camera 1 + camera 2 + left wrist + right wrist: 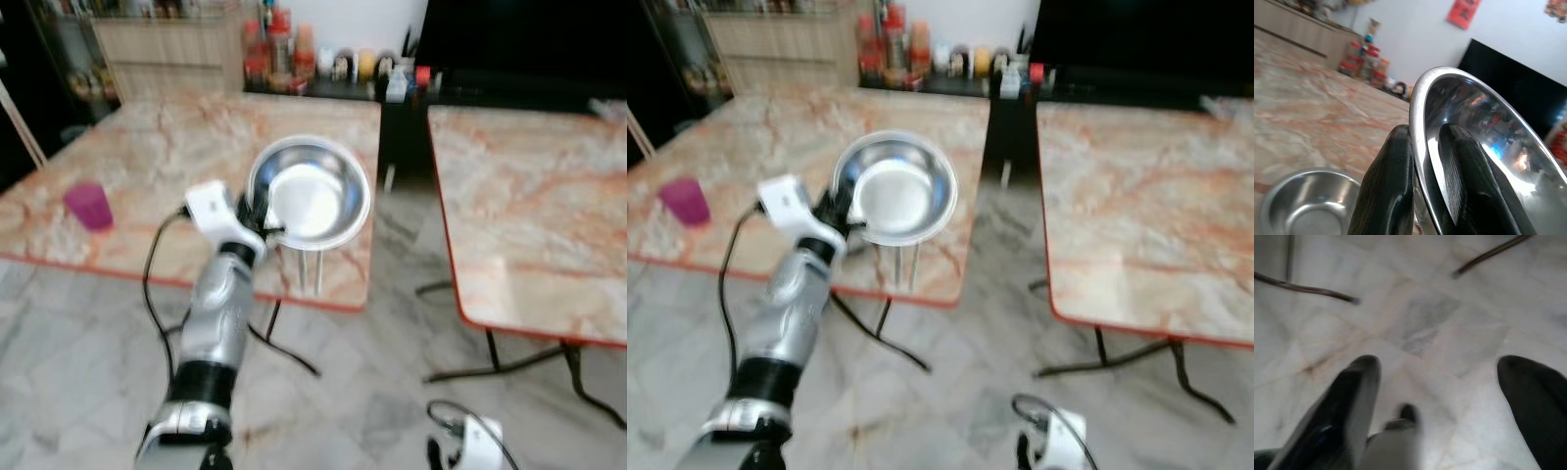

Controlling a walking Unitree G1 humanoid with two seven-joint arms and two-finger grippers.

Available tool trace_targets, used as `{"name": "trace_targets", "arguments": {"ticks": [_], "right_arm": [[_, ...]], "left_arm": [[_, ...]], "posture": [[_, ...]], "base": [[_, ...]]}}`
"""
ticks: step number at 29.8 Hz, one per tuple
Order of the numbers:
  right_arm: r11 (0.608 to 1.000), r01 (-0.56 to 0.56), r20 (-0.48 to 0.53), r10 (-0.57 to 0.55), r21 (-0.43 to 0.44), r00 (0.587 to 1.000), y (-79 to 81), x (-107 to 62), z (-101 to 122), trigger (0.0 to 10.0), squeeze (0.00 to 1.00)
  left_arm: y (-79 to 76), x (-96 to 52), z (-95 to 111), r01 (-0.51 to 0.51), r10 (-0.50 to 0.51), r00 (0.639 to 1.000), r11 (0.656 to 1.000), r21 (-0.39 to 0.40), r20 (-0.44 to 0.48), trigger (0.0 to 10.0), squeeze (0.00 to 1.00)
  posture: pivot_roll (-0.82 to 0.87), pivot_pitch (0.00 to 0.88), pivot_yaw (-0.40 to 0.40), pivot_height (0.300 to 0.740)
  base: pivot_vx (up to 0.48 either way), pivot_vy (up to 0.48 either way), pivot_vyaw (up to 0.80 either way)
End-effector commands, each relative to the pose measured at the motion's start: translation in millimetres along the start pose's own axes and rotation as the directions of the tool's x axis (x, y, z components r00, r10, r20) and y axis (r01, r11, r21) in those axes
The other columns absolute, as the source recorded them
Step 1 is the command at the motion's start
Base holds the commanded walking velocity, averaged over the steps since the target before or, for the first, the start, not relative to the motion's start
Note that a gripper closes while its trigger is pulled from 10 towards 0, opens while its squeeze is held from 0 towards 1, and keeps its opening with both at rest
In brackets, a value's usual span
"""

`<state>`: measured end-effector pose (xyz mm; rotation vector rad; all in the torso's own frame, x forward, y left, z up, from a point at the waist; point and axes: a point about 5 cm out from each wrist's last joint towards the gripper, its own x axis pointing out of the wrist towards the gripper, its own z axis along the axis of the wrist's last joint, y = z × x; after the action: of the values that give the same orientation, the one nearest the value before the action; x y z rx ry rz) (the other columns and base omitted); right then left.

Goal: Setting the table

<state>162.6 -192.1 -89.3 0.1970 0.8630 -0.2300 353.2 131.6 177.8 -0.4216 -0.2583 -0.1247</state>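
My left gripper (263, 221) is shut on the rim of a shiny steel bowl (315, 194). It holds the bowl tilted above the near right corner of the left marble table (147, 147). In the left wrist view one black finger (1393, 181) lies outside the rim and the other inside the held bowl (1484, 127). A second steel bowl (1308, 203) stands on the tabletop just beneath. A purple cup (90, 206) stands near the table's left front edge. My right gripper (1442, 364) hangs open low over the floor.
A second marble table (529, 196) stands to the right, with a gap of grey tiled floor (402, 245) between the two. Bottles and jars (294, 54) line a dark counter at the back. Black table legs (509, 367) spread over the floor.
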Motion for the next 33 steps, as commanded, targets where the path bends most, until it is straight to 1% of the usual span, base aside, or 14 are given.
{"name": "trace_targets", "arguments": {"ticks": [1, 7, 10, 14, 16, 18, 21, 22, 24, 28, 29, 31, 32, 33], "right_arm": [[1.0, 0.022, 0.016, -0.022, -0.005, 1.0, -8.3, 0.5, 5.2, 10.0, 0.0], [1.0, 0.025, 0.015, -0.025, 0.002, 1.0, -7.6, 0.3, 4.3, 10.0, 0.0], [1.0, 0.026, 0.011, -0.026, 0.002, 1.0, -7.9, -0.2, 2.6, 10.0, 0.0], [0.999, 0.032, 0.012, -0.032, 0.005, 0.999, -9.5, -0.6, 2.0, 10.0, 0.0], [0.999, 0.033, 0.012, -0.033, 0.006, 0.999, -9.8, -0.7, 1.8, 10.0, 0.0], [0.999, 0.034, 0.011, -0.034, 0.006, 0.999, -10.0, -1.0, 1.1, 10.0, 0.0], [0.999, 0.034, 0.009, -0.034, 0.005, 0.999, -10.1, -1.5, -0.4, 10.0, 0.0], [0.999, 0.034, 0.009, -0.034, 0.005, 0.999, -10.1, -1.5, -0.4, 10.0, 0.0], [0.999, 0.032, 0.006, -0.032, 0.002, 0.999, -9.7, -1.8, -1.6, 10.0, 0.0], [1.0, 0.029, 0.004, -0.029, -0.001, 1.0, -9.3, -1.9, -2.1, 10.0, 0.0], [1.0, 0.027, 0.005, -0.027, -0.004, 1.0, -8.8, -1.5, -1.1, 10.0, 0.0], [1.0, 0.025, 0.005, -0.025, -0.006, 1.0, -8.3, -1.3, -0.8, 10.0, 0.0], [1.0, 0.024, 0.007, -0.024, -0.006, 1.0, -7.5, -0.9, 0.1, 10.0, 0.0], [1.0, 0.023, 0.007, -0.023, -0.006, 1.0, -7.2, -0.8, 0.4, 10.0, 0.0]], "left_arm": [[-11.2, 0.9, 1.1, 0.03, -0.029, 0.999, 0.999, -0.021, 0.012, 10.0, 0.0], [-10.2, -1.2, -1.7, 0.034, -0.034, 0.999, 0.999, -0.011, -0.007, 10.0, 0.0], [-6.0, -6.0, -6.8, 0.026, -0.025, 0.999, 1.0, 0.014, -0.029, 10.0, 0.0], [10.4, -22.3, -20.3, -0.018, 0.022, 0.996, 0.999, 0.041, -0.085, 10.0, 0.0], [13.0, -25.0, -22.3, -0.025, 0.029, 0.995, 0.999, 0.042, -0.094, 10.0, 0.0], [20.5, -33.9, -26.0, -0.032, 0.042, 0.992, 0.996, 0.081, -0.116, 10.0, 0.0], [27.7, -44.9, -26.8, -0.037, 0.052, 0.99, 0.993, 0.113, -0.133, 10.0, 0.0], [27.7, -44.9, -26.8, -0.037, 0.052, 0.99, 0.993, 0.113, -0.133, 10.0, 0.0], [33.5, -54.4, -28.4, -0.033, 0.056, 0.987, 0.988, 0.149, -0.152, 10.0, 0.0], [44.5, -68.4, -39.0, -0.029, 0.073, 0.974, 0.978, 0.205, -0.213, 10.0, 0.0], [53.8, -76.0, -47.3, -0.045, 0.1, 0.962, 0.976, 0.214, -0.254, 10.0, 0.0], [60.9, -82.7, -53.7, -0.055, 0.122, 0.95, 0.972, 0.228, -0.289, 10.0, 0.0], [74.0, -96.8, -67.9, -0.056, 0.152, 0.92, 0.963, 0.262, -0.36, 10.0, 0.0], [79.4, -103.0, -73.8, -0.057, 0.165, 0.906, 0.96, 0.274, -0.39, 10.0, 0.0]], "posture": [[0.02, 0.0, -0.019, 0.74], [0.02, 0.0, -0.015, 0.74], [0.02, 0.0, -0.016, 0.74], [0.01, 0.0, -0.01, 0.74], [0.01, 0.0, -0.01, 0.74], [0.01, 0.0, -0.009, 0.74], [0.01, 0.0, -0.004, 0.74], [0.01, 0.0, -0.004, 0.74], [0.02, 0.0, -0.001, 0.74], [0.02, 0.0, 0.0, 0.74], [0.02, 0.0, 0.0, 0.74], [0.02, 0.0, 0.005, 0.74], [0.02, 0.0, 0.005, 0.74], [0.02, 0.0, 0.006, 0.74]], "base": [[0.0, -0.289, 0.0], [0.0, -0.286, 0.0], [0.0, -0.285, 0.0], [0.0, -0.285, 0.0], [0.0, -0.285, 0.0], [0.0, -0.285, 0.0], [0.0, -0.282, 0.0], [0.0, -0.281, 0.0], [0.0, -0.277, 0.0], [0.0, -0.131, 0.0], [0.0, 0.0, 0.0], [0.0, 0.0, 0.0], [0.0, 0.0, 0.0], [0.0, 0.0, 0.0]]}}
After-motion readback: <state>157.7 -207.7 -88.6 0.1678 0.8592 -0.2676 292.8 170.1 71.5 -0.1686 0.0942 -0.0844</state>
